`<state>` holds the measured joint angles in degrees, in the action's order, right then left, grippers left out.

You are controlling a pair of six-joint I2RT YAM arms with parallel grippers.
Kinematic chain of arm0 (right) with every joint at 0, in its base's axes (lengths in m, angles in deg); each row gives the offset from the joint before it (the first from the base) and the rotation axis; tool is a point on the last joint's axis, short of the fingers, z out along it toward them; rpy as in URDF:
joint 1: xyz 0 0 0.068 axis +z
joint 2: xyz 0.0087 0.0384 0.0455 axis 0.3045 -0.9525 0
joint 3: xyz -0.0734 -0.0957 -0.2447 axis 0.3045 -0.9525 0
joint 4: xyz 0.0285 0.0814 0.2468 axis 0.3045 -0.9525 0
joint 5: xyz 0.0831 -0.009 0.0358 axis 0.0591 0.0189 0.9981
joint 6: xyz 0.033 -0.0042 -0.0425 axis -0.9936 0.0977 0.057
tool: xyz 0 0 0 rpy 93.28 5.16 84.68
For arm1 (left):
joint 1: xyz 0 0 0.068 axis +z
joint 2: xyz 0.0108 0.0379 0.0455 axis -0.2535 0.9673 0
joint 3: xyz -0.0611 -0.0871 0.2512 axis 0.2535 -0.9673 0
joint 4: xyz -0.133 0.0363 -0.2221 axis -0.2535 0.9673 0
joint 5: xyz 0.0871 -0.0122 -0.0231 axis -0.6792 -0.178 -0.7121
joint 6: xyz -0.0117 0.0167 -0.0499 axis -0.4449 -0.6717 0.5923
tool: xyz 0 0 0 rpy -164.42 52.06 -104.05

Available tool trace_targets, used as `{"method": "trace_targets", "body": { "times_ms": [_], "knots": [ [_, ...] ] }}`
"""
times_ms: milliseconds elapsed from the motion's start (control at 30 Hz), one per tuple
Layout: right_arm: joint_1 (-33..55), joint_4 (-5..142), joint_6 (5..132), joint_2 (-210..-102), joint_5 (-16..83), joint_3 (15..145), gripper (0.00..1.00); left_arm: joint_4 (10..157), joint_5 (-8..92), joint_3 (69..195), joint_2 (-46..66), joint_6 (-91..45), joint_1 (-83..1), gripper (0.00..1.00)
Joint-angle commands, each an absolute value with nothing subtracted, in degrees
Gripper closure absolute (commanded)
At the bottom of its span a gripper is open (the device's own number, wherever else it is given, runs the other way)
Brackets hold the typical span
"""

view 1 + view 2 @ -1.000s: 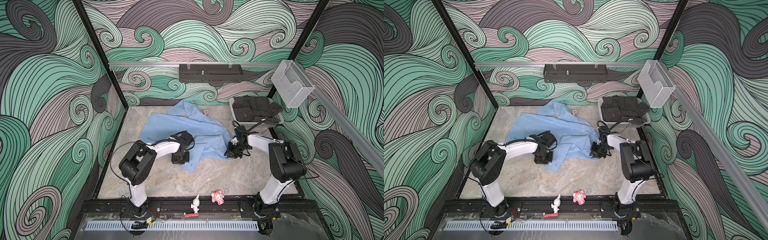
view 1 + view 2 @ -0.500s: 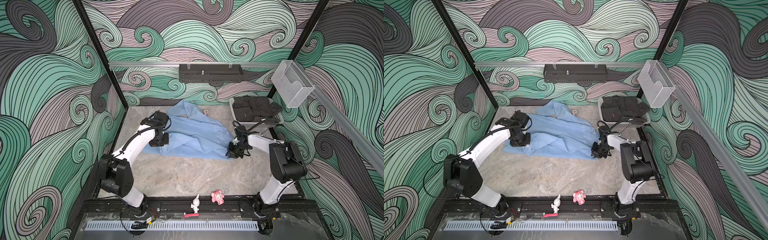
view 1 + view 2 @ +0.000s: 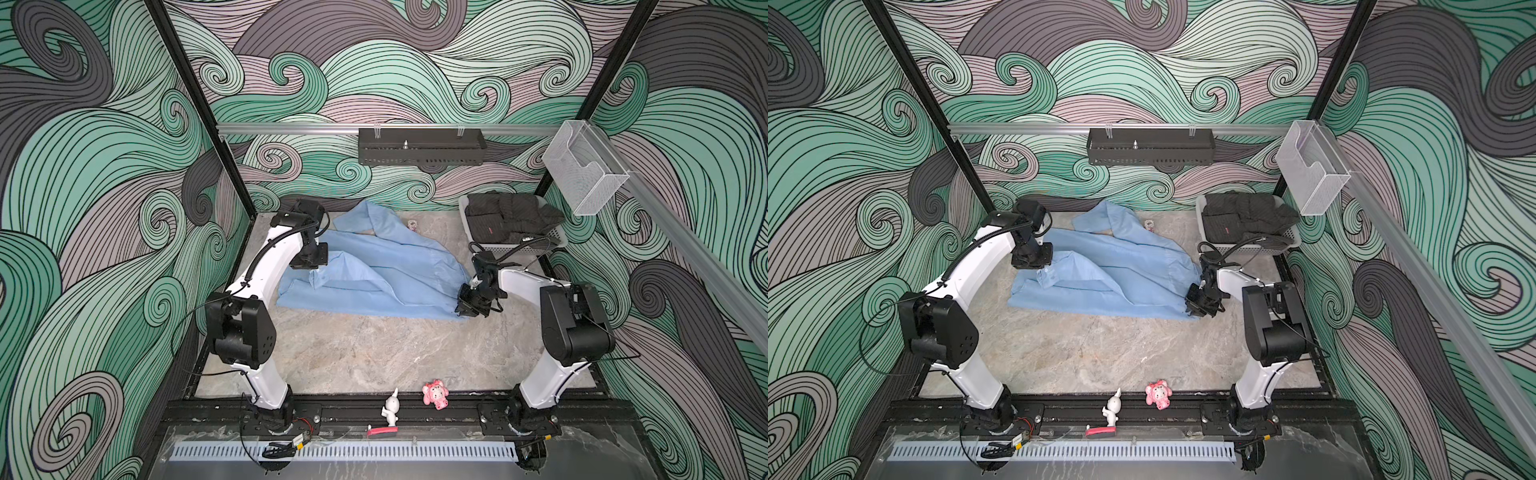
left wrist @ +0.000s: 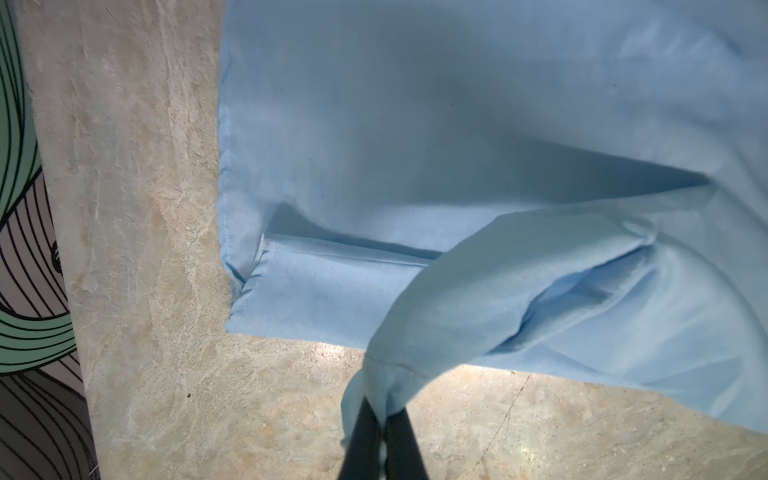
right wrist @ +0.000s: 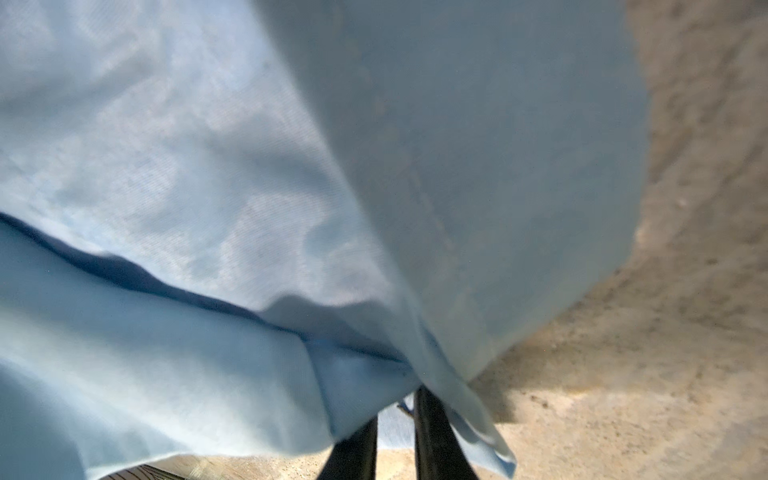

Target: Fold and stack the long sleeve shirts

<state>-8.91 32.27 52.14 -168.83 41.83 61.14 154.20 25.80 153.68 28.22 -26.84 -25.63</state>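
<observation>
Swung outward, the left gripper [image 4: 380, 415] clamps a sleeve end of the shirt [image 3: 395, 266] while the right gripper [image 5: 395, 411] pinches the corner far across from it, seemingly to stretch it flat.

Setting: robotics lab, enclosed test cell.

Evidence:
- Black frame posts [image 3: 199, 108] carry printed wave-pattern panels [image 3: 395, 62] on the three sides in view.
- An aluminium rail [image 3: 291, 129] crosses the back with a black perforated tray [image 3: 419, 147] hung on it. A white mesh bin [image 3: 582, 174] hangs at the right side.
- A stone-look bench [image 3: 374, 353] forms the cell floor.
- Left arm [image 3: 266, 266] and right arm [image 3: 523, 286], white with black joints and exposed cables, stand on a black base rail [image 3: 353, 411]. A slotted cable duct [image 3: 374, 451] runs in front of it.
- On the bench: a light-blue shirt [image 3: 386, 266] and a grey basket [image 3: 494, 248] of dark clothes.
- A white figurine [image 3: 391, 409] and a pink figurine [image 3: 434, 392] sit by the base rail.
</observation>
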Motion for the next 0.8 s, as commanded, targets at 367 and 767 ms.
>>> {"method": "trace_targets", "body": {
  "times_ms": [367, 767],
  "knots": [
    [-11.18, 29.29, 51.51, -170.43, 35.5, 59.81, 0.91, 165.81, 9.15, 157.96, 38.54, -29.72, -25.05, 1.0],
    [-11.47, 29.26, 51.79, -170.77, 35.38, 59.79, 0.95, 169.55, 8.24, 164.91, 47.96, -29.88, -25.38, 1.0]
  ]
}}
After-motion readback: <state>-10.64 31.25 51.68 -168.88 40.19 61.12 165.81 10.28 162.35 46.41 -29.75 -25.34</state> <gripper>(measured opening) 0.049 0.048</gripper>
